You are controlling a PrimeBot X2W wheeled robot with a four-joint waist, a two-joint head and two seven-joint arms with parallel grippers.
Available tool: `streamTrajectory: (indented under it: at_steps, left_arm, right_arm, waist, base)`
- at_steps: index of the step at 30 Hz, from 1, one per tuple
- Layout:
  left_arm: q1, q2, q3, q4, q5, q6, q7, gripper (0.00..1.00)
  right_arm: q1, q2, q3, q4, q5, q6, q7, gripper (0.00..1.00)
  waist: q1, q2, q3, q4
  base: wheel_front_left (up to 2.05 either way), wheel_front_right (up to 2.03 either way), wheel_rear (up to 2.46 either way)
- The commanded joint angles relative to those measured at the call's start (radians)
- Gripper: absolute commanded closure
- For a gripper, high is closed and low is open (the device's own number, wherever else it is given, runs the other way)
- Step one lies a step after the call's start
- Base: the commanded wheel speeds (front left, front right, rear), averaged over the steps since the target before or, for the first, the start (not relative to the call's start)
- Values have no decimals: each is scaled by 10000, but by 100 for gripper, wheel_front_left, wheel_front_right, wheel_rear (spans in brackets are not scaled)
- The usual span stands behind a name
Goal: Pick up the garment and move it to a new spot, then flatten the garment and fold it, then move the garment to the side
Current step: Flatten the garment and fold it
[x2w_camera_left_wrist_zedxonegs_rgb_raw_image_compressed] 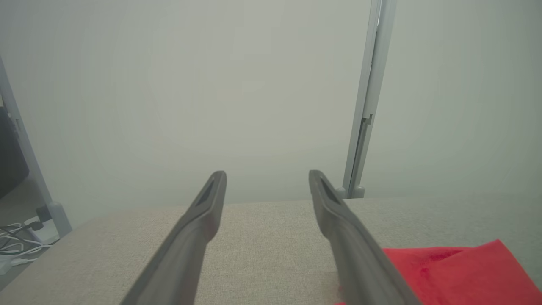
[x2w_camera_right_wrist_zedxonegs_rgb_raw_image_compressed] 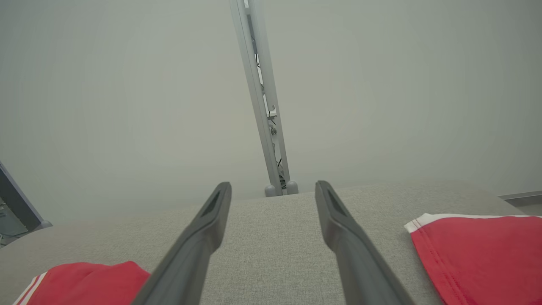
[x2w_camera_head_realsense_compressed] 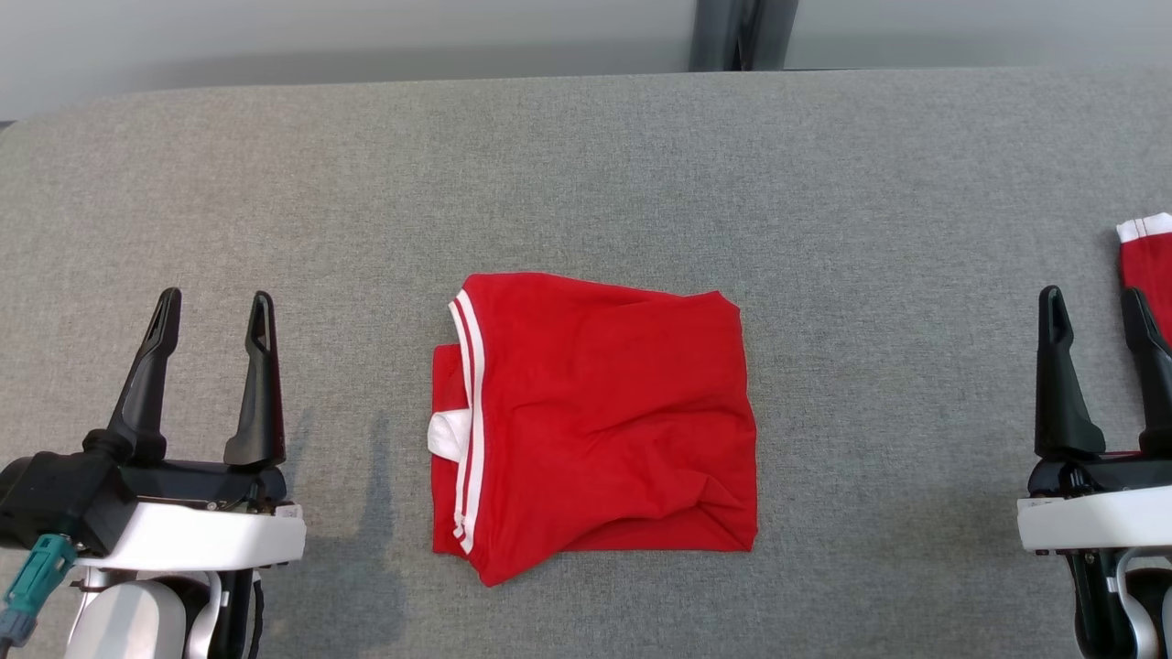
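The garment (x2w_camera_head_realsense_compressed: pixel 604 416) is red with white stripes along its left edge and lies folded into a rough square at the middle of the grey table (x2w_camera_head_realsense_compressed: pixel 586 174). My left gripper (x2w_camera_head_realsense_compressed: pixel 216 297) stands open to its left, well apart from it and holding nothing. My right gripper (x2w_camera_head_realsense_compressed: pixel 1094 297) stands open far to its right, also holding nothing. In the left wrist view the open left gripper (x2w_camera_left_wrist_zedxonegs_rgb_raw_image_compressed: pixel 266 176) points over bare table, with a corner of the garment (x2w_camera_left_wrist_zedxonegs_rgb_raw_image_compressed: pixel 457 275) at the lower right. The right wrist view has the right gripper (x2w_camera_right_wrist_zedxonegs_rgb_raw_image_compressed: pixel 272 186) open, with the garment (x2w_camera_right_wrist_zedxonegs_rgb_raw_image_compressed: pixel 84 281) at the lower left.
A second red piece of cloth with a white hem (x2w_camera_head_realsense_compressed: pixel 1149 275) lies at the table's right edge, just beyond my right gripper; it is the cloth (x2w_camera_right_wrist_zedxonegs_rgb_raw_image_compressed: pixel 482 250) at the right of the right wrist view. A metal post (x2w_camera_head_realsense_compressed: pixel 742 35) stands behind the table's far edge.
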Motion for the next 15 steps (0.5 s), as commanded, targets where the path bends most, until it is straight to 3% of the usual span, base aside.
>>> streamTrajectory:
  at_steps: [1,15]
  left_arm:
    - [27,56,8,-53,43,44,3,0]
    - [110,116,-100,-70,-9,145,54,0]
  right_arm:
    - [-75,-43,13,9,-58,6,39,0]
    - [-79,-99,95,128,-104,6,144,0]
  waist:
    - [0,0,-2,0]
    - [0,0,-151,16]
  base:
    - [0,0,0]
    - [0,0,0]
